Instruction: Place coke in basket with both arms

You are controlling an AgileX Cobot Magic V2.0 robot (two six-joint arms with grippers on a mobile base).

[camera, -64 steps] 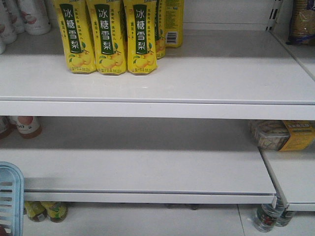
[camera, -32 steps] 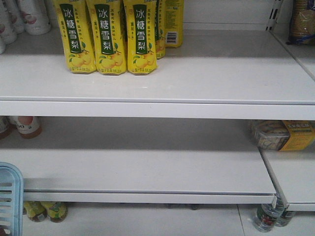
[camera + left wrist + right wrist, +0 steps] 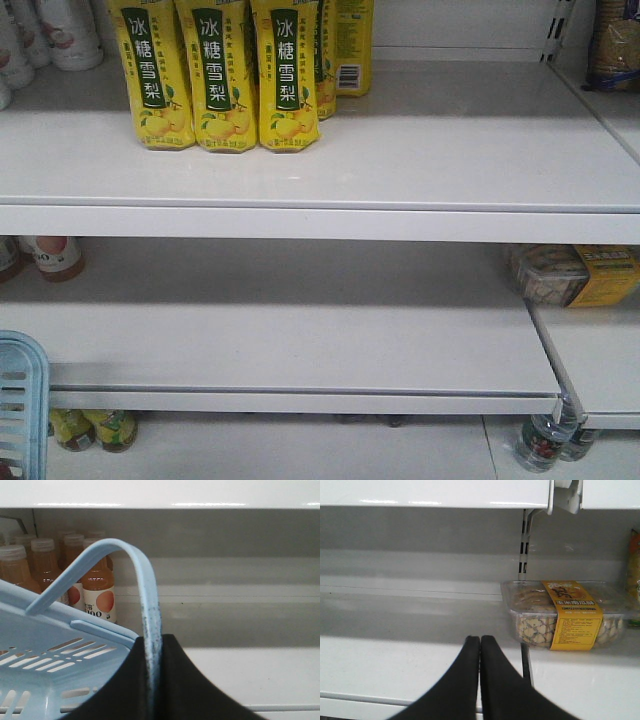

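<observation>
Black left gripper (image 3: 152, 680) is clamped on the basket handle (image 3: 145, 600); the pale blue strap runs up from between its fingers and arcs over to the left. Basket (image 3: 55, 650) hangs to the left of that gripper, slotted wall tilted; in the front view only its corner (image 3: 20, 400) shows, at the near left edge. Right gripper (image 3: 480, 652): fingertips pressed together, nothing between them, poised in front of the white lower shelf (image 3: 395, 665). Coke can isn't visible in any view, so can't say where it is. Clear snack tray with a yellow label (image 3: 570, 612) sits on the shelf just right of the right gripper, beyond it. Orange juice bottles (image 3: 97, 587) stand behind the basket, far left. Yellow pear-drink cartons (image 3: 215, 75) line the upper shelf (image 3: 400, 150), left side.
</observation>
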